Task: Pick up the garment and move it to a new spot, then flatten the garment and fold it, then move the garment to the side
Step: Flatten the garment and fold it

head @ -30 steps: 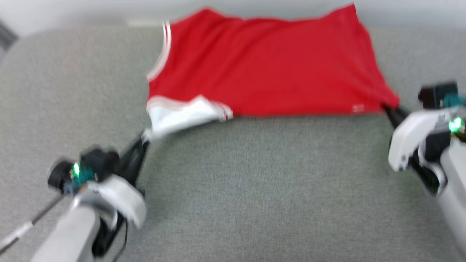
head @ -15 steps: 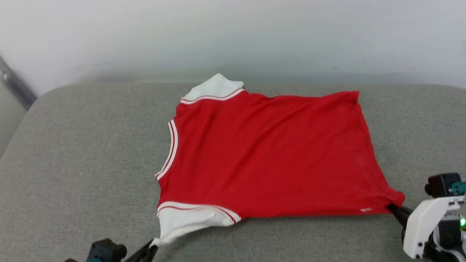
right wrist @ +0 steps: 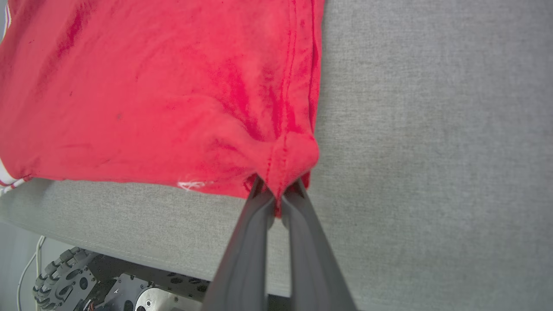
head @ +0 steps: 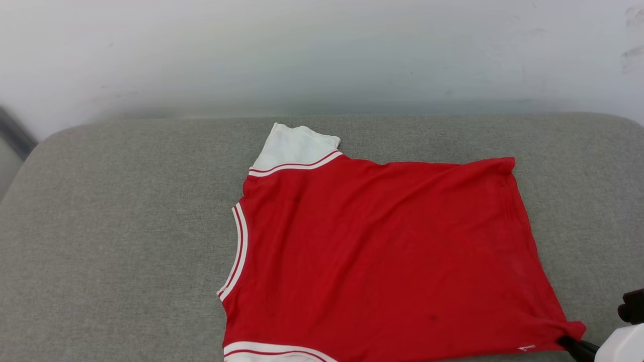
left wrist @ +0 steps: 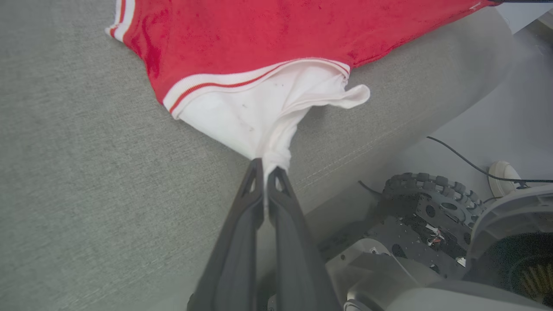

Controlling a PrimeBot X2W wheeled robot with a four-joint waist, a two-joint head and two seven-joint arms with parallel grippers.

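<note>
— What is the widest thing there?
— A grey cushion (head: 110, 241) runs across the whole head view, with a pale wall (head: 322, 50) behind it.
— And where is the garment?
— The garment (head: 382, 251) lies spread on the cushion, right of centre, plain red side up. Its neck opening faces left and its hem faces right. Its near edge lies close to the cushion's front edge.
— The sleeves?
— The far sleeve (head: 294, 146) lies flat and white toward the wall. The near sleeve (left wrist: 255, 116) is drawn out to a point. Striped trim (head: 240, 251) edges the neck and both sleeves.
— What holds it?
— The left gripper (left wrist: 264, 168) has its two fingers pinched together on the bunched tip of the near sleeve. The right gripper (right wrist: 278, 190) is clamped the same way on the near hem corner, red cloth gathered between its fingers.
— Anything smaller?
— A small white mark (right wrist: 190, 185) sits on the red cloth just beside the right gripper's hold.
</note>
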